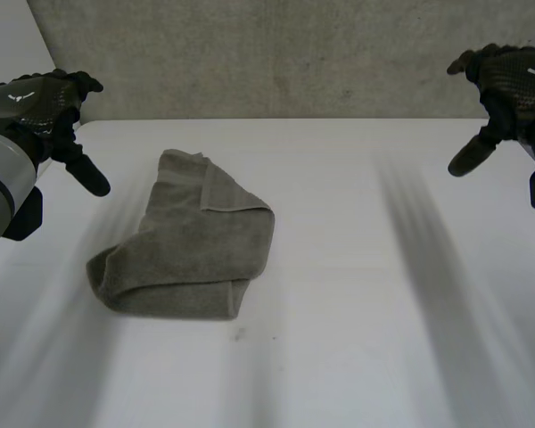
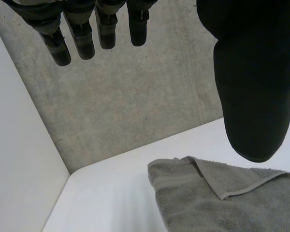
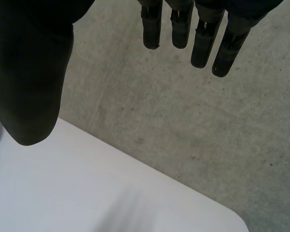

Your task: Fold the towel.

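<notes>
A grey-green towel (image 1: 189, 241) lies folded over in a loose heap on the white table (image 1: 357, 312), left of the middle. In the left wrist view the towel (image 2: 217, 203) lies below the thumb, one corner flapped over. My left hand (image 1: 45, 111) hovers above the table's far left, apart from the towel, fingers (image 2: 82, 34) straight and spread from the thumb, holding nothing. My right hand (image 1: 508, 85) hangs high at the far right, well away from the towel, its fingers (image 3: 203, 38) straight and empty.
A grey concrete wall (image 1: 285, 53) stands behind the table's far edge. The table's far left corner (image 2: 70, 176) meets a pale side wall (image 2: 14, 159). The table edge (image 3: 183, 186) runs below my right hand.
</notes>
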{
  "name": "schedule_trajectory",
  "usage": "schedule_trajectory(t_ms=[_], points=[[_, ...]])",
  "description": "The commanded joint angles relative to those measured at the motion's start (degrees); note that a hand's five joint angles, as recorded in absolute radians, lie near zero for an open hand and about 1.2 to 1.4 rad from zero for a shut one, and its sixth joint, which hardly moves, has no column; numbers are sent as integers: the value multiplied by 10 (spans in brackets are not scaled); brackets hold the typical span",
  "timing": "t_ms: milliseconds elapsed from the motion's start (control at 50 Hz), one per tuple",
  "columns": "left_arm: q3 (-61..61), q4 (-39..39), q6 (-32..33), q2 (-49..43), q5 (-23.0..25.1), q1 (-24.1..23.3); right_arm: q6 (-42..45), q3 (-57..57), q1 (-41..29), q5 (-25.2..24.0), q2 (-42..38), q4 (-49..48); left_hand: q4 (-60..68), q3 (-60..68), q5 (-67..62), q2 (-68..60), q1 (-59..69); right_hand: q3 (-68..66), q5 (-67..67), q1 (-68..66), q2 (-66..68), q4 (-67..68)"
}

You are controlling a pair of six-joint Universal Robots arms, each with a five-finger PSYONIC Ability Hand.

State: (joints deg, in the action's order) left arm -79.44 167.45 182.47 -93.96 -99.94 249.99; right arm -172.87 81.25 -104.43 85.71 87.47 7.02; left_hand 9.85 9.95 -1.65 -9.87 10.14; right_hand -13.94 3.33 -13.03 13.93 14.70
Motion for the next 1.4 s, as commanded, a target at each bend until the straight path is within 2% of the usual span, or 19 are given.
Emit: schedule_trajectory(t_ms=[20,340,500,540,600,780,980,1020,1040,1060,1080,1100,1220,1240,1280,1300,1340,1360,1400], points=[[-10,-2,2,4,1,0,-1,-27,-5,14,-6,11,5,4,13,-5,2,39,-33,30,-39,-47],[-10,2,2,3,5,-6,4,-28,-7,3,-12,8,9,8,9,-9,6,39,-33,30,-39,-47],[-12,9,3,-11,12,2,16,-22,-7,-48,-22,12,12,11,6,-12,9,39,-33,30,-39,-47],[-10,9,5,-25,18,2,27,-15,-6,-79,-27,14,12,11,6,-12,9,39,-33,30,-39,-47],[-5,10,7,-76,29,2,40,-14,-6,-92,-38,17,14,13,4,-14,11,39,-33,30,-39,-47],[5,12,7,-211,41,1,61,-14,-7,-93,-53,18,27,26,-9,-27,24,39,-33,30,-39,-47],[25,10,7,-302,40,-24,76,-14,-9,-94,-69,20,212,211,-194,-212,209,39,-33,30,-39,-47],[34,16,7,-315,39,-43,84,-14,-9,-94,-69,19,476,475,-458,-476,473,39,-33,30,-39,-47],[34,16,7,-315,39,-43,84,-14,-9,-94,-69,19,478,477,-460,-478,475,39,-33,30,-39,-47],[33,23,6,-315,39,-53,92,-14,-9,-93,-69,19,610,609,-592,-609,607,39,-33,30,-39,-47],[33,23,6,-315,39,-53,98,-13,-8,-92,-69,19,611,610,-593,-611,608,39,-33,30,-39,-47],[32,33,7,-312,39,-63,98,-13,-8,-92,-69,19,691,690,-673,-691,688,39,-33,30,-39,-47],[10,80,6,-279,41,-140,108,-13,-7,-92,-69,19,702,700,-683,-701,699,39,-33,30,-39,-47],[10,80,6,-279,41,-140,108,-13,-6,-92,-68,19,702,700,-683,-701,699,39,-33,30,-39,-47],[-3,97,6,-267,50,-186,108,-13,-6,-92,-68,19,702,700,-683,-701,699,39,-33,30,-39,-47],[-3,97,6,-267,50,-187,109,-14,-5,-92,-67,19,702,700,-683,-701,699,39,-33,30,-39,-47],[-9,104,7,-265,80,-237,109,-14,-4,-92,-67,19,702,700,-683,-701,699,39,-33,30,-39,-47],[-9,104,7,-265,80,-238,109,-14,-4,-92,-67,19,702,700,-683,-701,699,39,-33,30,-39,-47],[-21,104,7,-266,117,-274,109,-13,-3,-92,-67,20,702,700,-683,-701,699,39,-33,30,-39,-47]])
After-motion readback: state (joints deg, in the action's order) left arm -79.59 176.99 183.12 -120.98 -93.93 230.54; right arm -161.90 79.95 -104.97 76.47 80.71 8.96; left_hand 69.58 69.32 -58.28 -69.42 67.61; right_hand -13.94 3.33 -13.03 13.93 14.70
